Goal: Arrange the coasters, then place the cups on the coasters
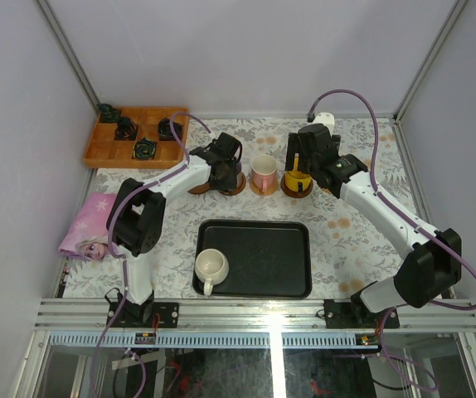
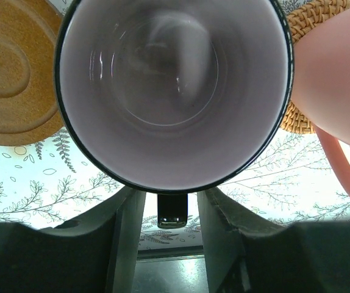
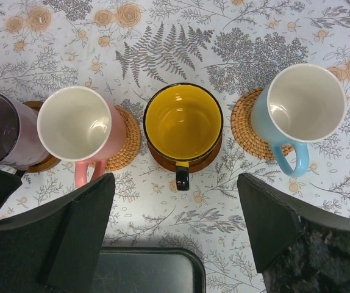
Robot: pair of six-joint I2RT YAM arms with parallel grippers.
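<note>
Dark fingers (image 2: 126, 238) of the left gripper (image 2: 171, 198) stand a little apart, one on each side of a small black handle (image 2: 172, 213). Gaps show on both sides of it, so these fingers hold nothing. The handle belongs to the purple cup (image 2: 174, 91), which is just past the fingertips. That cup is round, with a thin dark rim and a pale, shiny inside, and nothing is in it. It sits on a brown coaster (image 3: 41, 165).

Left of these fingers lies a bare wooden coaster (image 2: 10, 67), smooth and flat, with rings cut into it. To the right, the pink cup (image 2: 339, 73) sits on a woven coaster (image 2: 297, 119) that looks like a basket.

The right gripper (image 3: 175, 201) has its fingers (image 3: 83, 232) wide apart, with only the tablecloth (image 3: 181, 49) of leaves and flowers between them. Straight ahead of them is the yellow cup (image 3: 183, 122), with a black rim and handle. It is empty and sits on a smooth dark coaster (image 3: 214, 155). Ahead and to the right, the blue cup (image 3: 306, 101), white inside, sits on a second woven coaster (image 3: 245, 125).

Behind both sets of fingers, toward the arm bases, lies a flat black tray (image 3: 150, 268). The cream cup (image 1: 211, 267) stands in its left corner, on no coaster.

Far off to the left of the left fingers, a wooden box (image 1: 109, 149) with little rooms holds dark things I cannot make out.
</note>
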